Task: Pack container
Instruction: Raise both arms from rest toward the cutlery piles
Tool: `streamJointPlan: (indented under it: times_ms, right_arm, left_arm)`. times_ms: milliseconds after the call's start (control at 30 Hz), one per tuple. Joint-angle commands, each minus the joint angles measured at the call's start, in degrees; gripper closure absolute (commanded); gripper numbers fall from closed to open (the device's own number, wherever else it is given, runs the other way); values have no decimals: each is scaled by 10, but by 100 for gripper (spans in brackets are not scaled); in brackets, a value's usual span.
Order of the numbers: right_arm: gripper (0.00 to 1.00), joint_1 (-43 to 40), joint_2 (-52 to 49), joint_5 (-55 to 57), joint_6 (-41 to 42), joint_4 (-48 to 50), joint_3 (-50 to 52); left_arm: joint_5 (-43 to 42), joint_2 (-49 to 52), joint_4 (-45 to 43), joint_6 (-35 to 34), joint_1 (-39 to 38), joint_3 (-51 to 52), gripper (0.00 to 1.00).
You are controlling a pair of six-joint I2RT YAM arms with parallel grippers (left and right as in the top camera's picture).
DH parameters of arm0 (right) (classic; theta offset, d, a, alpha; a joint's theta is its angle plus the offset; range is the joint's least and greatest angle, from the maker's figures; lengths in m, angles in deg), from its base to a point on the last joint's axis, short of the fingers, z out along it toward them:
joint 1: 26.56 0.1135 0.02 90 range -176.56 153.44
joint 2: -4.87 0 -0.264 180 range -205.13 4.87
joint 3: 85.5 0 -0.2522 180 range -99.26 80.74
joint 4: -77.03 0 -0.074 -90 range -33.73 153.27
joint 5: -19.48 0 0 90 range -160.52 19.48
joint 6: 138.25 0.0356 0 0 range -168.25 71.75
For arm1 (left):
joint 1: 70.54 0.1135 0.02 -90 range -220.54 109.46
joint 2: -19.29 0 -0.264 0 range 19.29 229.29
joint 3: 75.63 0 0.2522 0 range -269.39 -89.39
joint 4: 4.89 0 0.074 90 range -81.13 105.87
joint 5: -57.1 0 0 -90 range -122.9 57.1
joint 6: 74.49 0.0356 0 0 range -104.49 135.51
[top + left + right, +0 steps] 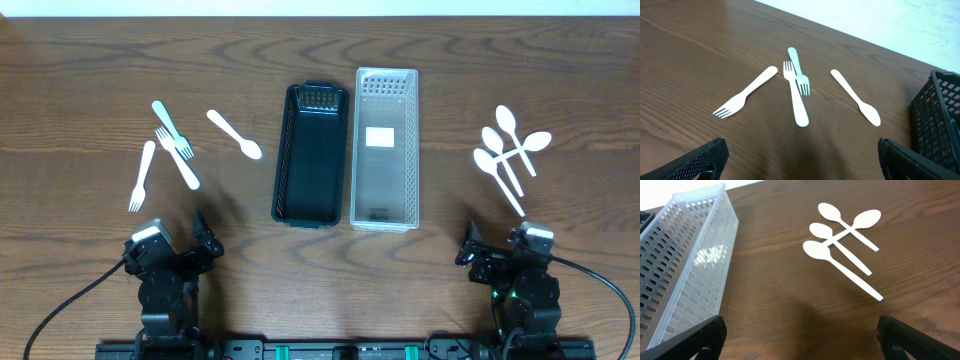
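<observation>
A black mesh basket (282,150) and a clear slotted basket (355,150) lie side by side at the table's middle, both empty. Left of them lie two white forks (143,175) (177,158), a teal fork (172,130) and a white spoon (235,135). Several white spoons (484,159) lie crossed at the right. My left gripper (175,250) is open and empty near the front edge, facing the forks (796,95). My right gripper (500,250) is open and empty, facing the spoons (816,250).
In the left wrist view, the black basket's corner (937,120) stands at the right, with the lone spoon (856,97) between it and the forks. In the right wrist view, the clear basket (685,265) fills the left side.
</observation>
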Motion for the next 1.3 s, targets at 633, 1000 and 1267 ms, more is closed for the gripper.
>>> streamJointPlan:
  times_ms: [633, 1000, 1267]
  right_arm:
    - [1, -5, 5, -92, 10, 8, 7]
    - [1, -5, -33, -196, 36, 93, -16]
    - [1, -5, -288, -177, -7, 74, -172]
  left_arm:
    - [-9, 3, 16, -5, -2, 8, 2]
    - [-110, 23, 39, -3, -2, -40, 2]
    - [-107, 244, 96, 32, -2, -238, 2]
